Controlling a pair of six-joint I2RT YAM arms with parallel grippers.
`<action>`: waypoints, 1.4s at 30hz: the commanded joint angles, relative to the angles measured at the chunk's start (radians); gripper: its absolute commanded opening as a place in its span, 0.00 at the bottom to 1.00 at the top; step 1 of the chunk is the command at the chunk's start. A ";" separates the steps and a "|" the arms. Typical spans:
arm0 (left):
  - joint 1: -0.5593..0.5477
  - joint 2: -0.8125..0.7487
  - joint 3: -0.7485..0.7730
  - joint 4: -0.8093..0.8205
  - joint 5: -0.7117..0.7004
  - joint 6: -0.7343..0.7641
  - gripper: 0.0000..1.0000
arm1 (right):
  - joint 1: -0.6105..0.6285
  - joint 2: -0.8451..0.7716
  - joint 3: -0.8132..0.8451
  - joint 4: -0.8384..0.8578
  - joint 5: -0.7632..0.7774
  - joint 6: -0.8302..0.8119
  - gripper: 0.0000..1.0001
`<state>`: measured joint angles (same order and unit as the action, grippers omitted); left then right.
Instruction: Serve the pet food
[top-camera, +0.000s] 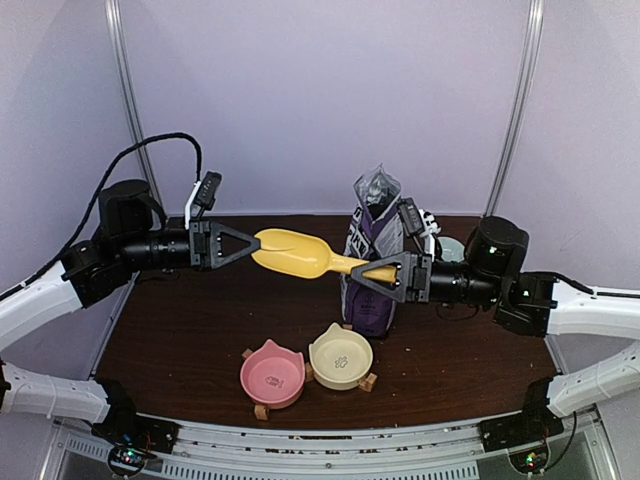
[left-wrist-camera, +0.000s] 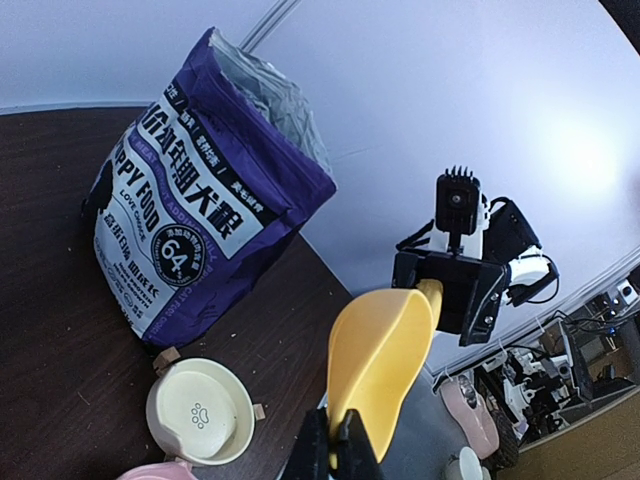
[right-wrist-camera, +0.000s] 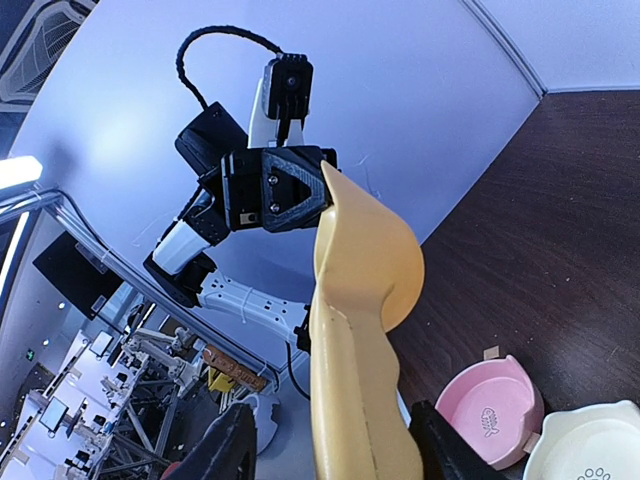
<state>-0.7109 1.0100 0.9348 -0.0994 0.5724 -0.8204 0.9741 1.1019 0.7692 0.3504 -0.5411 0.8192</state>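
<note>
A yellow plastic scoop (top-camera: 295, 253) hangs in the air between my two arms, bowl to the left, handle to the right. My left gripper (top-camera: 250, 246) is shut on the rim of the scoop's bowl (left-wrist-camera: 385, 355), its fingers pinching the edge at the left gripper (left-wrist-camera: 340, 420). My right gripper (top-camera: 368, 271) straddles the scoop's handle (right-wrist-camera: 355, 400). Its fingers (right-wrist-camera: 228, 450) stand open, with a gap showing on the left side. The scoop's bowl looks empty. The pet food is out of view. The purple puppy food bag (left-wrist-camera: 200, 200) stands upright with its top open.
The bag (top-camera: 375, 305) stands at the right of the dark table, behind my right gripper. A pink bowl (top-camera: 272, 373) and a cream bowl (top-camera: 340, 356) sit side by side on wooden stands near the front edge. Both bowls look empty.
</note>
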 joint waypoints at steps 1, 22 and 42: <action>-0.007 0.004 0.017 0.043 0.025 0.014 0.00 | -0.002 0.003 0.032 0.021 0.010 -0.004 0.53; -0.008 0.013 0.008 0.052 0.035 0.002 0.00 | -0.003 -0.024 0.010 0.032 0.086 -0.006 0.36; -0.012 0.134 0.215 -0.211 -0.188 0.161 0.69 | -0.044 -0.143 0.109 -0.212 0.222 -0.143 0.14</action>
<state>-0.7155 1.0851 1.0306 -0.2417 0.4946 -0.7315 0.9657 1.0389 0.7898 0.2638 -0.4164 0.7708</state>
